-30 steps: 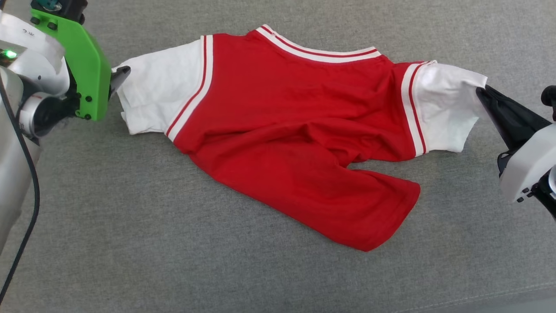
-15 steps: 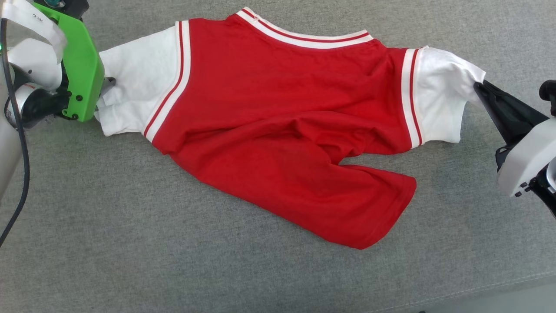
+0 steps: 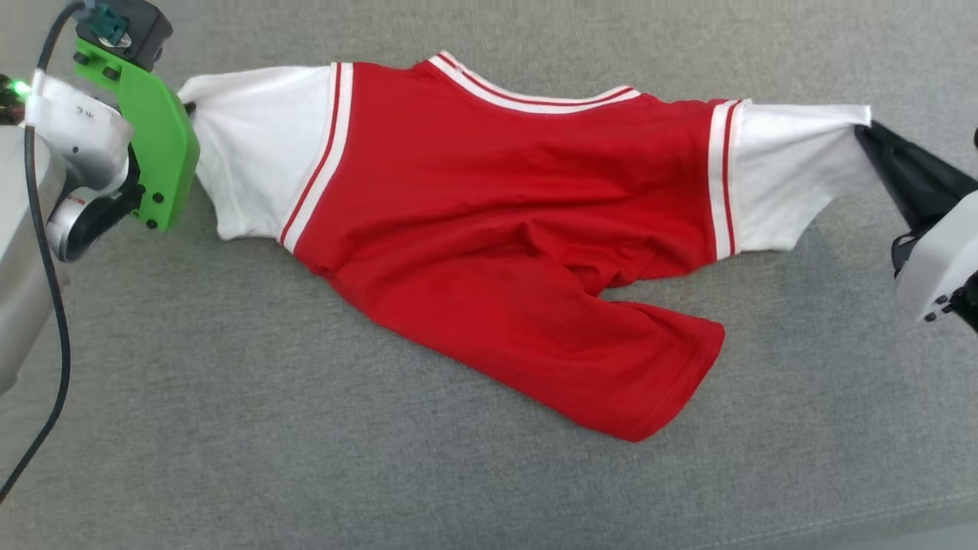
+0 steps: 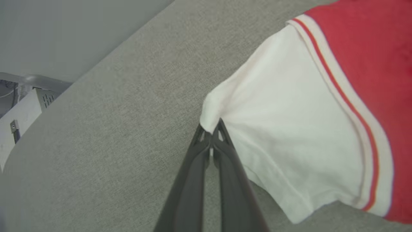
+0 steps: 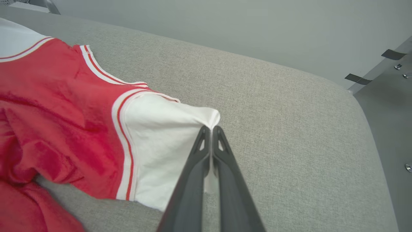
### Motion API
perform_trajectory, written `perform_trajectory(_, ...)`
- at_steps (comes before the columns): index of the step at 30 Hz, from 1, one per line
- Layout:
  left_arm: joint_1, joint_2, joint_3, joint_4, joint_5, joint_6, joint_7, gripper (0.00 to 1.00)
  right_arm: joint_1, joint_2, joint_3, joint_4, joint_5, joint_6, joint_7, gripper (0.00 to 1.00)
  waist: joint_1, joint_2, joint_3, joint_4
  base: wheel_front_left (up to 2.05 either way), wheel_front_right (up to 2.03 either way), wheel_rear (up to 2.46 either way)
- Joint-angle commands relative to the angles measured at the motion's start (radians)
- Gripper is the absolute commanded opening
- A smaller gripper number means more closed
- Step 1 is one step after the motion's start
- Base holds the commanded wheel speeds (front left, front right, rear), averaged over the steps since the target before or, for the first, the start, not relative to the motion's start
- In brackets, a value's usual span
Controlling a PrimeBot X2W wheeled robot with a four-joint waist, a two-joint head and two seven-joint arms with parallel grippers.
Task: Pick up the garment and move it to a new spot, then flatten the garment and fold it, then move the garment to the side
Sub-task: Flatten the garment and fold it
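The garment (image 3: 497, 229), a red T-shirt with white sleeves and striped trim, lies spread across the grey cushion, its lower body bunched and trailing toward the front right. No print shows on this face. My left gripper (image 3: 186, 105) is shut on the tip of the left white sleeve (image 4: 289, 129), its fingertips pinching the cloth (image 4: 210, 129). At the far right my right gripper (image 3: 862, 130) is shut on the corner of the other white sleeve (image 5: 167, 129), where its fingertips (image 5: 210, 129) meet. Both sleeves are pulled outward and lifted a little.
The grey upholstered surface (image 3: 306, 428) runs on all sides of the shirt. Its rounded far edge meets a pale wall (image 5: 225, 22). A black cable (image 3: 53, 328) hangs by my left arm. Metal fittings (image 4: 19, 106) show beyond the cushion's corner.
My left gripper has closed on the left sleeve tip and pulled it up and outward. The right sleeve is drawn tighter too, so the shoulders now stretch straight. The camera has shifted a little.
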Motion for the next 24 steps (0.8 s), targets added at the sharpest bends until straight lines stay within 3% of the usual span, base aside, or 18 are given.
perform_trajectory(1, -0.015, 0.010, -0.005, -0.002, 0.015, -0.001, -0.050, 0.00, -0.026, -0.010, -0.005, 0.006, 0.009, -0.001, -0.006, 0.00, 0.0000, -0.0001, -0.076, 0.033, 0.00, 0.00, 0.00)
perform_trajectory(12, -0.086, 0.021, 0.023, -0.068, 0.082, 0.018, -0.335, 0.00, -0.092, -0.071, -0.034, 0.031, 0.026, -0.001, 0.009, 0.00, 0.0000, -0.0001, -0.219, 0.103, 0.00, 0.00, 0.00)
perform_trajectory(24, -0.194, 0.022, 0.079, -0.157, 0.106, 0.060, -0.398, 0.00, -0.252, -0.115, -0.045, 0.052, 0.042, -0.001, 0.063, 0.00, 0.0000, -0.0001, -0.287, 0.134, 0.00, 0.00, 0.00)
